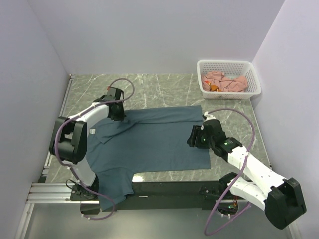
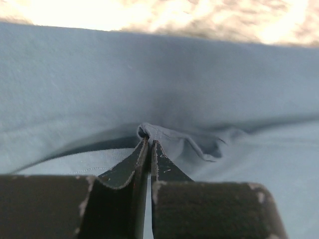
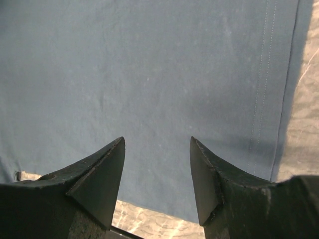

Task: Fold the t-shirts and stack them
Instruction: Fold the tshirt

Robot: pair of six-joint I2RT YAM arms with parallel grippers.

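— Starting with the bench [image 1: 164,87]: what do we have lying on it?

— We have the slate-blue t-shirt [image 1: 154,142] spread flat across the middle. Its long axis runs left to right, parallel to the near edge. Its hem [image 1: 205,139] points at the right edge and the collar end points left. One sleeve [image 1: 113,186] hangs over the near edge beside the left arm's base.

— And at the far right corner?

— We see the white basket [image 1: 227,62] there, with the salmon-pink shirts [image 1: 227,81] bunched inside it, well apart from the blue one.

— What about our arms?

— From above, the left gripper [image 1: 119,115] sits at the shirt's far edge, towards the left. How it grips we cannot tell from that view. The wrist view shows us its fingers [image 2: 124,169] clenched on a small raised pinch of blue cloth.

— And the right gripper [image 1: 195,137]?

— We find it over the hem end. Its own camera shows the fingers [image 3: 99,174] spread apart with nothing between them, above the hem's double stitching, which the overhead view is too coarse to show.
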